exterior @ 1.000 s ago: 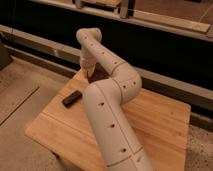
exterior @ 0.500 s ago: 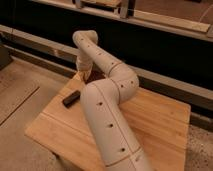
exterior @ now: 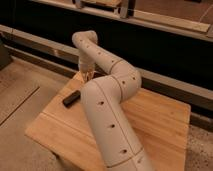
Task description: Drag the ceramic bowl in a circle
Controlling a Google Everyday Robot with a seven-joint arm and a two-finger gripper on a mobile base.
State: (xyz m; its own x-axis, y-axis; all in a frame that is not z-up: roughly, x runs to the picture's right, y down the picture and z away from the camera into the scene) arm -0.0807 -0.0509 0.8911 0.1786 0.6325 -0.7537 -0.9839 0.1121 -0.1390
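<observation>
My gripper (exterior: 88, 76) hangs straight down from the wrist at the far left edge of the wooden table (exterior: 160, 120), its tips well above the tabletop. The fingers are shut. The ceramic bowl is partly hidden below the gripper and behind my own forearm, so I cannot tell whether the fingers hold it. The big white arm (exterior: 107, 115) runs from the bottom of the view up over the middle of the table and bends back left to the wrist.
A flat black block (exterior: 71, 98) lies on the table left of the arm, near the left edge. Beyond the table runs a dark wall with a ledge (exterior: 165, 22). Speckled floor (exterior: 20, 100) lies to the left.
The wrist and gripper have shifted a little to the left along the table's far edge. The reddish bowl that showed under the gripper before still shows in part.
</observation>
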